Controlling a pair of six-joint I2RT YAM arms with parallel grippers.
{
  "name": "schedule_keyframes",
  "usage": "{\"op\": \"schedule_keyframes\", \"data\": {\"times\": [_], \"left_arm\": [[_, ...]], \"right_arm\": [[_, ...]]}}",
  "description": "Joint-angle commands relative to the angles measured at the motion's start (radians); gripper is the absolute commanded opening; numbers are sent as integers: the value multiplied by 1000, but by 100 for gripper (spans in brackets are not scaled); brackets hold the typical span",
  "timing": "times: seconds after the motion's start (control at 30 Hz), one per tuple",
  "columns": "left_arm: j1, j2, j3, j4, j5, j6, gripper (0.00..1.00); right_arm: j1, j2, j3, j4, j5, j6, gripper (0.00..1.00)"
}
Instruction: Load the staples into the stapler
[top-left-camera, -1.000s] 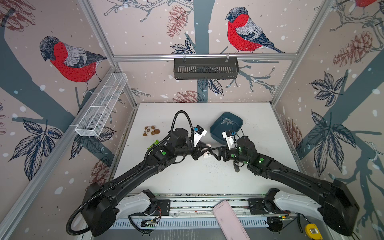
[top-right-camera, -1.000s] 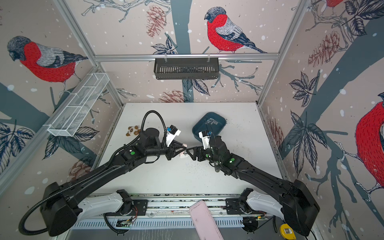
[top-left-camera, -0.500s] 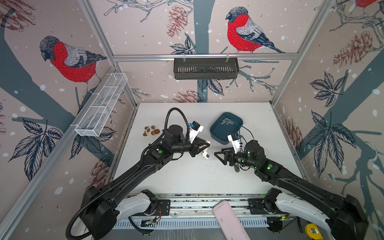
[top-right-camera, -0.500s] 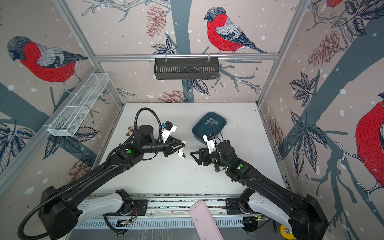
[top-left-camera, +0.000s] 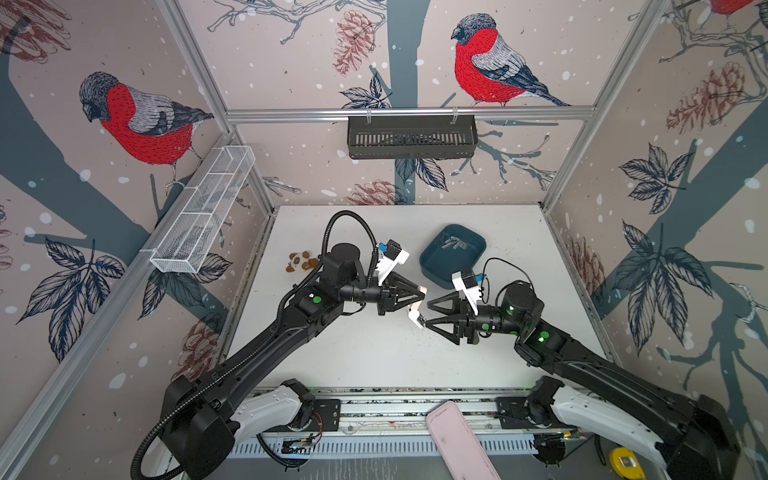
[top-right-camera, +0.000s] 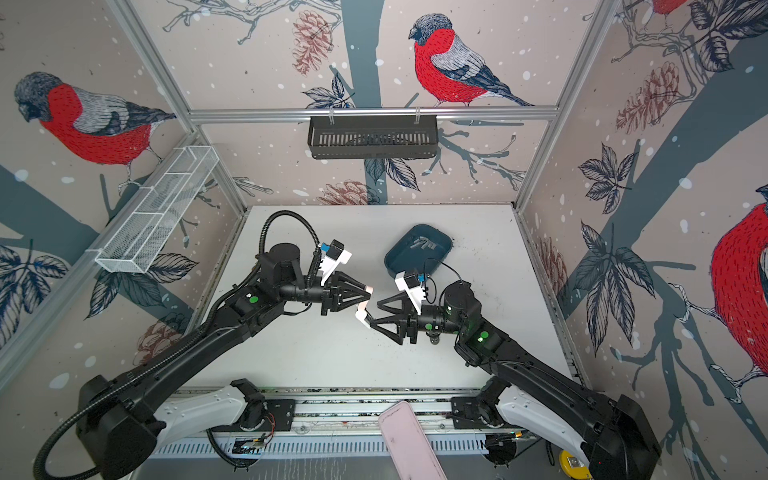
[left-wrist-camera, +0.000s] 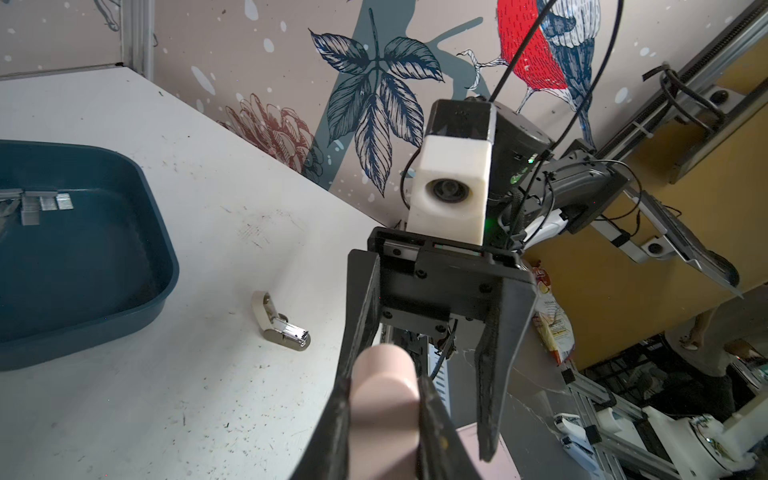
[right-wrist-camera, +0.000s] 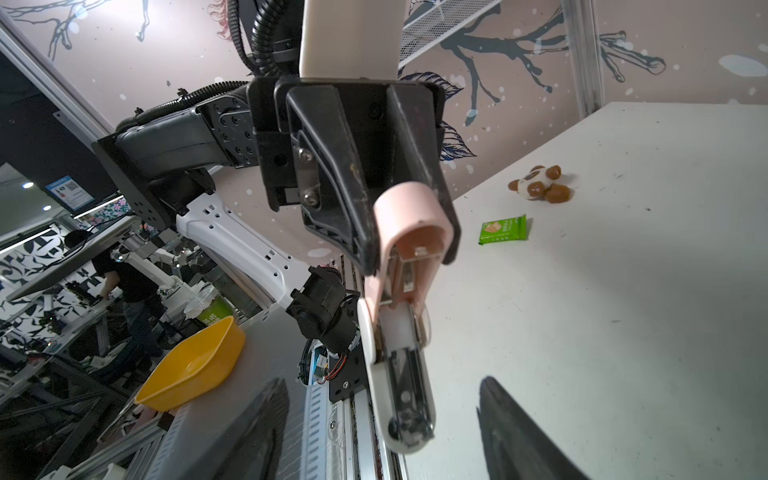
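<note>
The left claw (top-left-camera: 419, 298) pinches the opened stapler (right-wrist-camera: 399, 316) by its pink lid mid-frame while the right claw (top-left-camera: 428, 311) gapes empty round its dangling white base, so a skewed closing could twist it loose, the staples (top-left-camera: 454, 243) lying in the blue tray (top-left-camera: 432, 266) up-right of centre

Bird wallpaper (top-left-camera: 141, 120) (alu frame (top-left-camera: 407, 113)), wht table (top-left-camera: 374, 357)

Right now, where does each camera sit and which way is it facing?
Top views: high over the front edge, looking down at the table; both arms show, left gripper facing right gripper.
Left wrist: on the left arm, looking past its fingers, shut on the pink stapler, at the right gripper and tray.
Right wrist: on the right arm, facing the left gripper; own open fingertips show.
Shared: all four show the stapler.
</note>
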Motion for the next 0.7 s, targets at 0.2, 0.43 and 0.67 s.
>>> {"op": "schedule_keyframes", "data": {"times": [0.2, 0.43, 0.67], "left_arm": [[-1, -1, -5, 144, 90, -53, 10], [-1, 8, -8, 163, 96, -62, 10], [-1, 5, -9, 164, 97, -60, 10]], "right_arm": [[36, 77, 39, 167, -54, 18, 60], [48, 115, 47, 201, -41, 33, 48], [49, 130, 48, 210, -18, 37, 31]]}}
